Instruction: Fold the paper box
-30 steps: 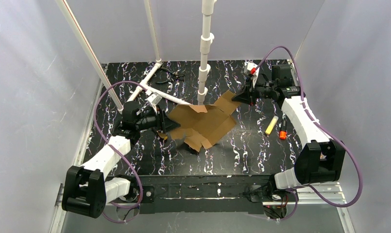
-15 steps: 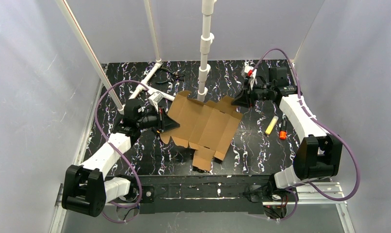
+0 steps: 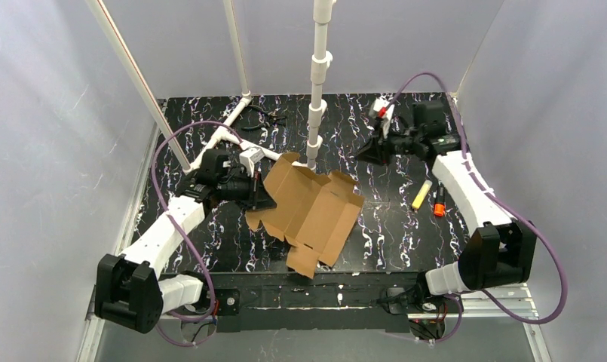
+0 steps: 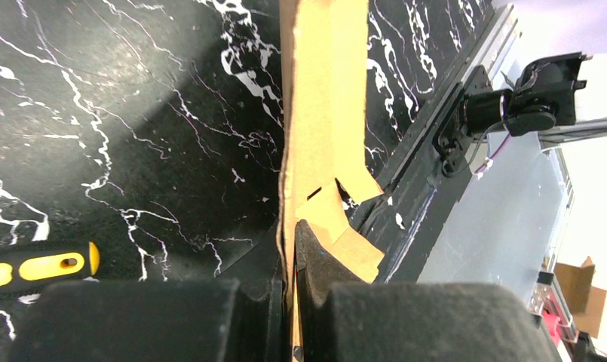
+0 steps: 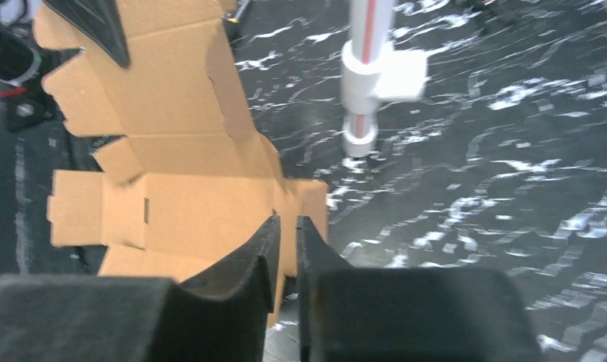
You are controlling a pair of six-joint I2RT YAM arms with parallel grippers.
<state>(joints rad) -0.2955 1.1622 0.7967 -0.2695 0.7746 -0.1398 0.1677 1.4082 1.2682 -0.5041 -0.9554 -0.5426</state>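
The paper box point(image 3: 311, 207) is a flat brown die-cut sheet, tilted up off the black marbled table in the middle. My left gripper point(image 3: 264, 197) is shut on its left edge. In the left wrist view the cardboard point(image 4: 323, 113) runs edge-on between the pinching fingers of the left gripper point(image 4: 291, 234). My right gripper point(image 3: 363, 154) hovers at the back right, apart from the sheet. In the right wrist view the right gripper point(image 5: 286, 226) shows a narrow empty gap, with the sheet point(image 5: 172, 151) lying beyond it to the left.
A white pipe post point(image 3: 315, 113) stands just behind the sheet, and a white pipe frame point(image 3: 232, 136) lies at the back left. Pliers point(image 3: 268, 115) lie at the back. A yellow marker point(image 3: 421, 194) and an orange one point(image 3: 439, 204) lie at the right. A yellow-black handle point(image 4: 36, 268) lies on the table.
My right gripper let go of the sheet's far right corner. My left gripper closed on the left edge, and the sheet opened out and swung toward the near left.
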